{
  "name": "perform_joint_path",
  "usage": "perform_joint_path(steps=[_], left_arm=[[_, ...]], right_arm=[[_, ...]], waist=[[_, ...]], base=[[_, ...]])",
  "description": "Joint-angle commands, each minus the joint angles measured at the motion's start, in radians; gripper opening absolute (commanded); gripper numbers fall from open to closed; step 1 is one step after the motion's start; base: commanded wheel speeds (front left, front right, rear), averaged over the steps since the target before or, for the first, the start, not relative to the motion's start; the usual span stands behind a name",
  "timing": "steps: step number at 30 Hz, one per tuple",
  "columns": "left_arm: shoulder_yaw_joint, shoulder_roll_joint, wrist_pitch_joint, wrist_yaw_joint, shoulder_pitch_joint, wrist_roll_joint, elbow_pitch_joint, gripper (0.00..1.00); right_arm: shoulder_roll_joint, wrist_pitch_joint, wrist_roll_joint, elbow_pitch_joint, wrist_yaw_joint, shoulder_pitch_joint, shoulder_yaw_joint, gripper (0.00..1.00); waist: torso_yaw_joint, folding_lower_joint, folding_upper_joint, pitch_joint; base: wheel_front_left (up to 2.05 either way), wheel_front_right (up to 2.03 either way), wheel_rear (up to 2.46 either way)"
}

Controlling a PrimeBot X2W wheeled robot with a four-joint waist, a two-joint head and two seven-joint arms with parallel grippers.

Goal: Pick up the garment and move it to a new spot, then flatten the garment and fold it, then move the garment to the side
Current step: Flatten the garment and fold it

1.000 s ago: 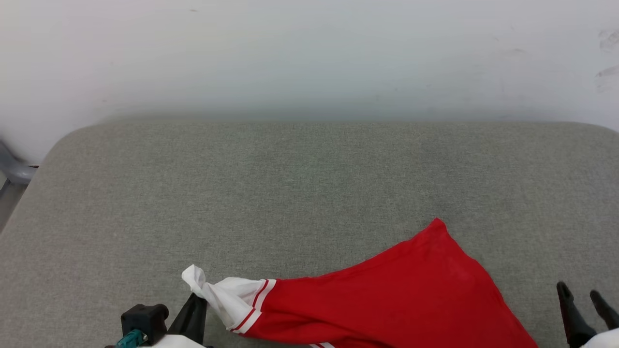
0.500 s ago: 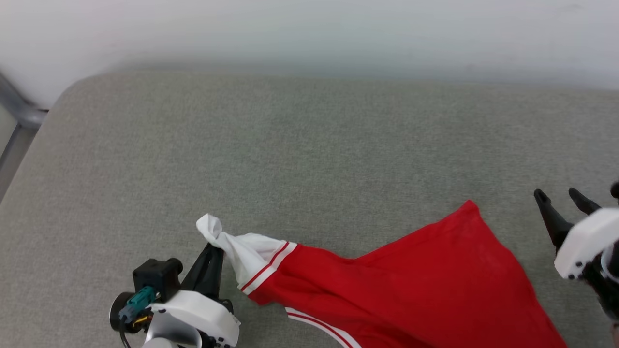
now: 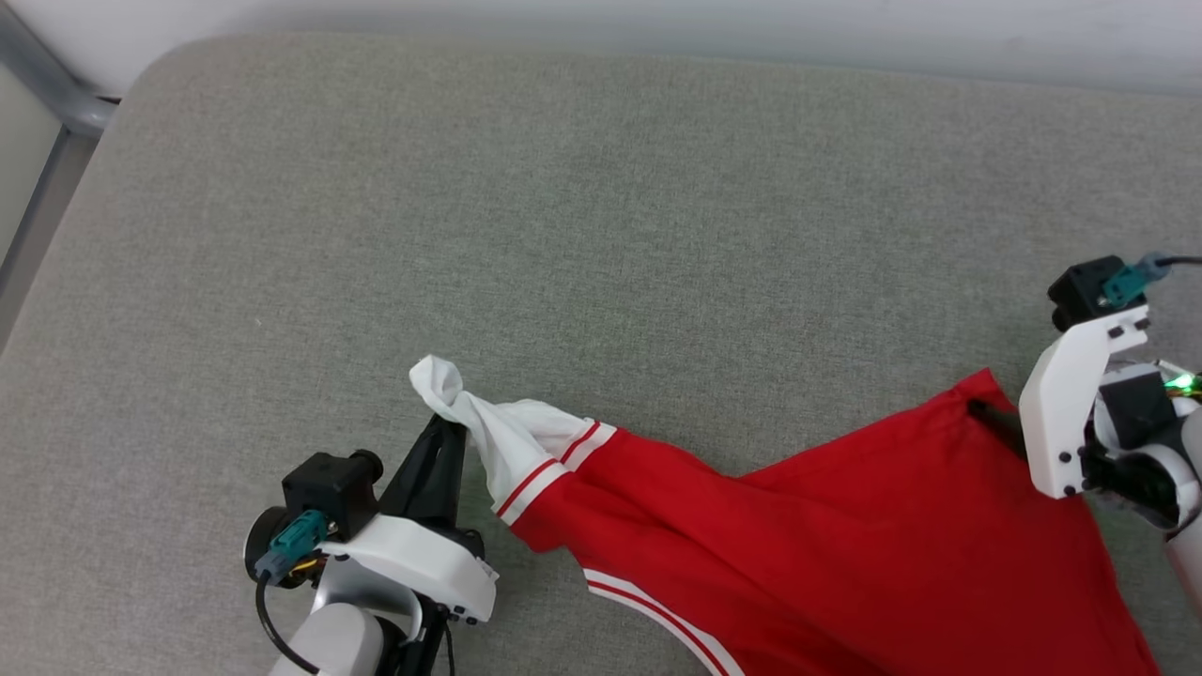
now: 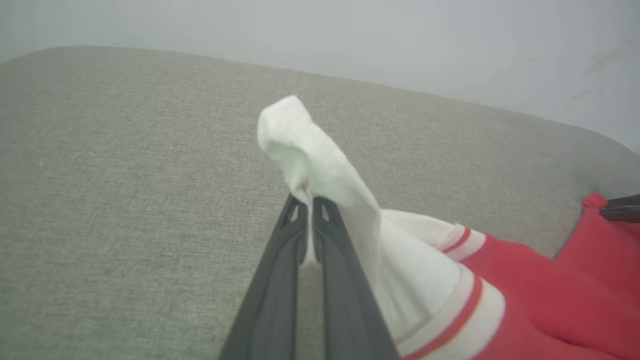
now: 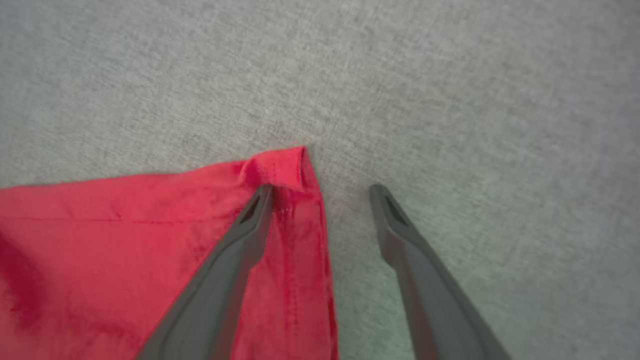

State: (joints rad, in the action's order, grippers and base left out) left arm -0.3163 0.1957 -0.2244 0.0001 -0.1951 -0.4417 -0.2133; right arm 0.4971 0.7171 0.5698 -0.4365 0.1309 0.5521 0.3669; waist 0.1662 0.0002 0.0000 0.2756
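Toward the near edge of the grey fabric-padded bench [image 3: 563,188], from centre out to the right side, the red jersey garment [image 3: 845,535] with white short sleeves and red-white striped trim lies rumpled, red body flat on the padding and running off the bottom of the head view; one white sleeve [image 3: 512,434] points toward the bench's left side, twisted into a thin rope; the left gripper [image 4: 306,202], near the near edge and left of centre, has its two long dark fingers pressed together and clamped on that sleeve's bunched tip, a white knob of cloth poking up past the fingertips; the right gripper [image 5: 321,188], by the bench's right edge, has its fingers spread wide over the garment's red hem corner [image 5: 280,167]; one finger lies over the red cloth just beside the folded corner, the other over bare grey padding; nothing pinched between them; cannot tell if the tips touch down; a pale wall [image 4: 350,40] stands behind the far edge.
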Motion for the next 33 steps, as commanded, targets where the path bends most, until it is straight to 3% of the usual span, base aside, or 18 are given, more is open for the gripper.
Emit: perform_joint_path(steps=[1,7,8,9,13,24,33], left_arm=[[0.0,-0.005,-0.007,-0.004,-0.014,0.003,-0.003,0.0],[-0.002,-0.014,-0.019,-0.015,-0.032,-0.003,-0.032,0.0],[-0.001,-0.016,-0.02,-0.015,-0.034,-0.005,-0.036,0.0],[-0.001,-0.017,-0.023,-0.016,-0.037,-0.006,-0.041,0.0],[0.0,-0.022,-0.028,-0.022,-0.04,-0.01,-0.056,0.0],[0.031,0.036,-0.035,-0.023,-0.104,0.011,-0.08,0.0],[0.045,0.106,0.013,-0.053,-0.361,0.042,-0.157,0.0]], right_arm=[[0.002,0.017,0.016,-0.02,0.0,0.002,0.027,1.0],[0.012,0.125,0.125,-0.097,0.002,-0.015,0.19,1.0],[0.015,0.133,0.137,-0.103,0.002,-0.009,0.206,0.41],[0.016,0.135,0.155,-0.107,0.002,-0.003,0.217,0.0],[0.034,0.1,0.186,-0.117,0.001,0.051,0.242,0.0],[0.04,-0.17,0.168,-0.188,-0.001,0.204,0.185,0.0],[0.007,-0.325,0.074,-0.27,-0.001,0.331,0.069,0.0]], waist=[[0.007,-0.0002,0.0,0.014],[0.011,-0.0002,0.0,0.027],[0.011,-0.0002,0.0,0.027],[0.011,-0.0002,0.0,0.027],[0.009,-0.0002,0.0,0.018],[-0.026,-0.0002,0.0,-0.051],[-0.064,-0.0002,0.0,-0.081]], base=[[0.0,0.0,0.0],[0.0,0.0,0.0],[0.0,0.0,0.0],[0.0,0.0,0.0],[0.0,0.0,0.0],[0.0,0.0,0.0],[0.0,0.0,0.0]])
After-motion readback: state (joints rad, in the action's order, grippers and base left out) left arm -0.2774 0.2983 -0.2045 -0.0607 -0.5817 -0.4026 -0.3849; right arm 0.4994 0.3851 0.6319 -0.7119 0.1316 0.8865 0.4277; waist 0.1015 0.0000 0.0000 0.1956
